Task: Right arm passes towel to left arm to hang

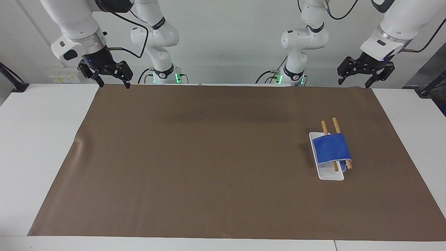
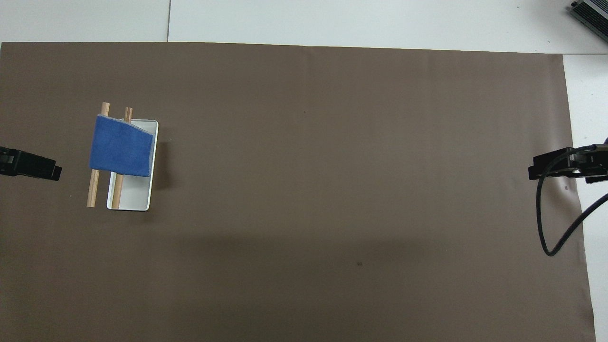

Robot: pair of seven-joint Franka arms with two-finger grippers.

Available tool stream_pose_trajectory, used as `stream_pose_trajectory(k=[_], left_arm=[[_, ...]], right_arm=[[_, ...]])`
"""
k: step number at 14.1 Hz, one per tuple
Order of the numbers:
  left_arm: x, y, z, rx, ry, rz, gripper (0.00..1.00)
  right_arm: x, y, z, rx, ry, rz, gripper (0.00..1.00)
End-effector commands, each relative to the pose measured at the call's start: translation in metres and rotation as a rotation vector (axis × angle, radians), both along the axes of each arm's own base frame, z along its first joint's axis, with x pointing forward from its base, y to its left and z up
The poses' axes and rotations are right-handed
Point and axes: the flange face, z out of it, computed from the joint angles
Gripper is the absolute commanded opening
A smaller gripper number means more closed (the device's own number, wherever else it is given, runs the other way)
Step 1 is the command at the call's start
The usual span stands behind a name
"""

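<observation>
The blue towel (image 1: 331,149) hangs draped over two wooden rods (image 1: 335,123) of a small rack with a white base (image 1: 331,175), toward the left arm's end of the table. It also shows in the overhead view (image 2: 121,147). My left gripper (image 1: 353,83) is open and empty, raised over the mat at the left arm's end; it shows in the overhead view (image 2: 47,171) beside the rack. My right gripper (image 1: 115,85) is open and empty, raised over the mat at the right arm's end, and shows in the overhead view (image 2: 539,168).
A large brown mat (image 1: 209,157) covers most of the white table. A black cable (image 2: 546,223) loops down from the right arm. A grey box (image 2: 591,12) lies at the table's corner farthest from the robots.
</observation>
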Motion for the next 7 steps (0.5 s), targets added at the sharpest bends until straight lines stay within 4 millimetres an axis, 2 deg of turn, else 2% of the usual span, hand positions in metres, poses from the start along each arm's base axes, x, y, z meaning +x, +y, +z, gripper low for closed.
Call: stream_pose_trajectory(k=[1, 7], left_arm=[[-0.0061, 0.0027, 0.0002, 0.022, -0.024, 0.023, 1.0], [-0.0062, 0.0056, 0.0, 0.048, -0.022, 0.027, 1.0]], right_arm=[[-0.0032, -0.0036, -0.0012, -0.034, 0.013, 0.022, 1.0], [-0.0031, -0.0019, -0.0012, -0.035, 0.013, 0.019, 1.0]])
